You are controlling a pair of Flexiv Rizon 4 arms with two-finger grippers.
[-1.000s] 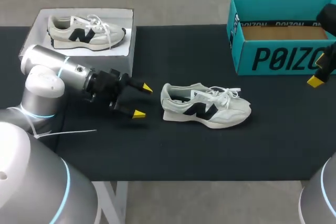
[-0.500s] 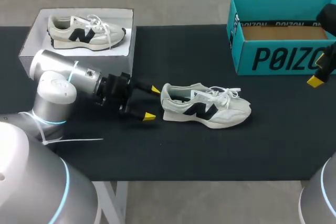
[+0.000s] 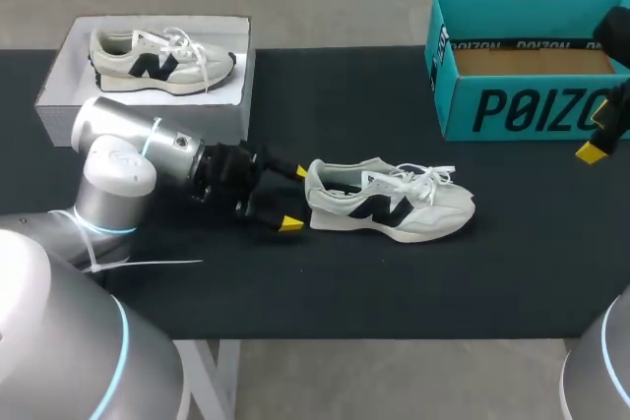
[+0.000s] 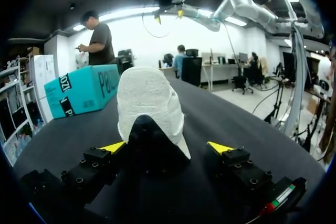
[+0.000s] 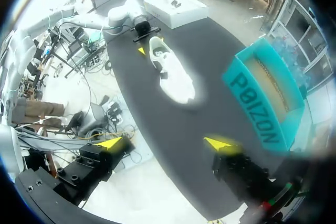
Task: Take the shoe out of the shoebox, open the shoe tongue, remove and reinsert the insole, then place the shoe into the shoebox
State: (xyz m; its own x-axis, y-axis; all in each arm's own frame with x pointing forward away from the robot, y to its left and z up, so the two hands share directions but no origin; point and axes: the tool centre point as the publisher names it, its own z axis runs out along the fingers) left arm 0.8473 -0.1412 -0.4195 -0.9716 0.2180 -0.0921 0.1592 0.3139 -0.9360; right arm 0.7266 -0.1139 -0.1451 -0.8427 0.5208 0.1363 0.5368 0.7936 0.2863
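Well apart on black table (image 3: 394, 292): white shoe (image 3: 389, 202), teal shoebox (image 3: 522, 110).

Robot lab bench, I'd say. My left arm (image 3: 118, 159) and right arm (image 3: 602, 376) flank one black table (image 3: 472, 282); on it a sneaker (image 3: 389, 206), a teal shoebox (image 3: 532, 110), a white box (image 3: 69, 76) holding a second sneaker (image 3: 157, 61).

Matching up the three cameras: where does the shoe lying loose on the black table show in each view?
Head view: shoe mid-table, heel at the left gripper.
Left wrist view: heel between that gripper's open fingers.
Right wrist view: well ahead of the right gripper.
Shared landmark: teal shoebox, in all three.
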